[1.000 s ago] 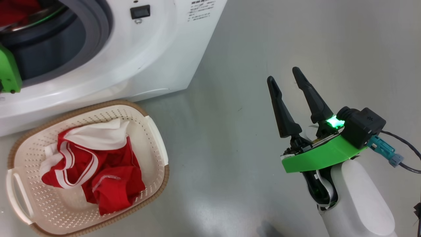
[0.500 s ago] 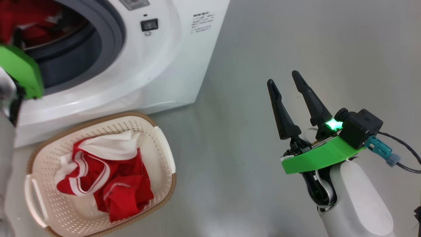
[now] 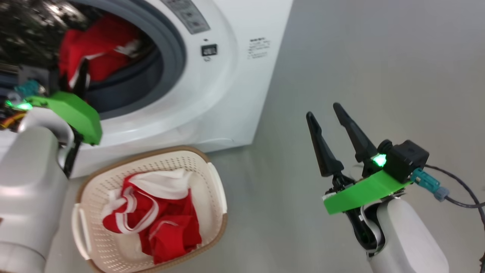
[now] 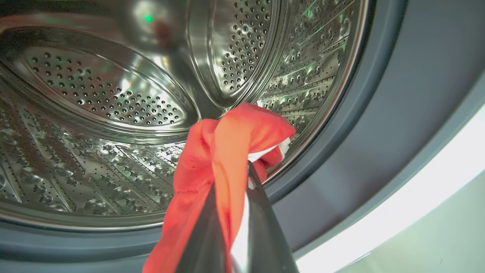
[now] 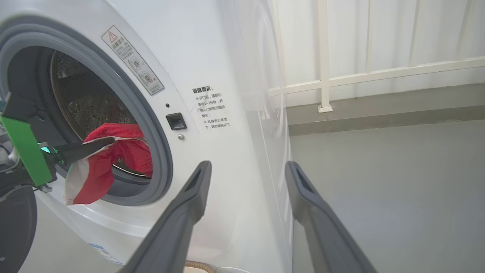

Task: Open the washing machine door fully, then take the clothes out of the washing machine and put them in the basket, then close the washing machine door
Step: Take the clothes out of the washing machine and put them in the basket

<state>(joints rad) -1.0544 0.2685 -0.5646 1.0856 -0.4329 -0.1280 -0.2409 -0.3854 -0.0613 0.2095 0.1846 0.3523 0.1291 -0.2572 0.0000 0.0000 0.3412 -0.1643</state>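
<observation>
Laundry corner, reads more like a bare utility or test room than a home. White front-load washing machine (image 3: 235, 94) sits directly on a glossy grey floor (image 3: 360, 57). A basket (image 3: 170, 161) with red clothes (image 3: 166, 227) is on the floor just in front of it. Behind: plain white wall (image 5: 379, 34), white rail (image 5: 398, 70), grey skirting (image 5: 379, 110). Chinese instruction label (image 5: 210, 108) on the machine front.

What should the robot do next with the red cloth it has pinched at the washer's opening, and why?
Probably draw the left tool back from the drum toward the basket: it is shut on a red garment that hangs at the drum mouth, and the basket sits below the opening.
</observation>
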